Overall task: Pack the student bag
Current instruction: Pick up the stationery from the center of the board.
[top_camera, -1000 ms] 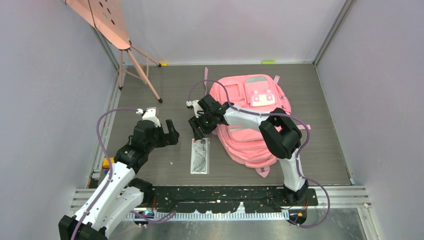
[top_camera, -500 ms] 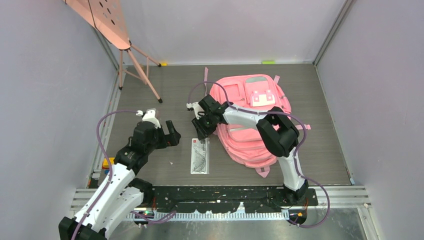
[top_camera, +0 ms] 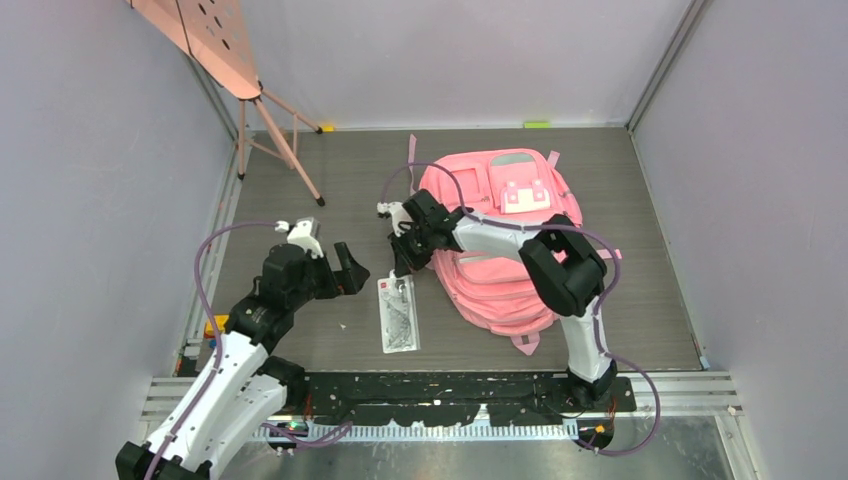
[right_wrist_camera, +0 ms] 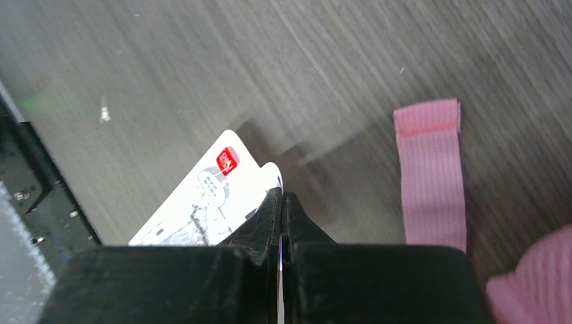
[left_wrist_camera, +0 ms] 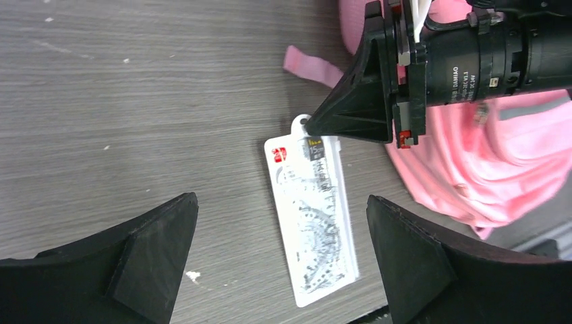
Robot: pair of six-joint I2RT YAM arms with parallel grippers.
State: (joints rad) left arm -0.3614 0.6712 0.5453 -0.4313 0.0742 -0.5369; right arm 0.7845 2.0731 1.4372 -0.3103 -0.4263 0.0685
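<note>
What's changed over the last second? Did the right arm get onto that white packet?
Yes, it seems so. The right tool barely moved and is now shut on the top tab of the flat white packet, whose top end swung slightly left. The left tool, open, edged a little towards the packet. The student bag has not moved.

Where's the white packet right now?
The white packet lies on the table, just left of the student bag in the top view, its far end in the right pincer.

Soft, even light from overhead, I note; faint shadows on the table (top_camera: 650, 300). Right wrist view slightly blurred, left wrist sharp.
</note>
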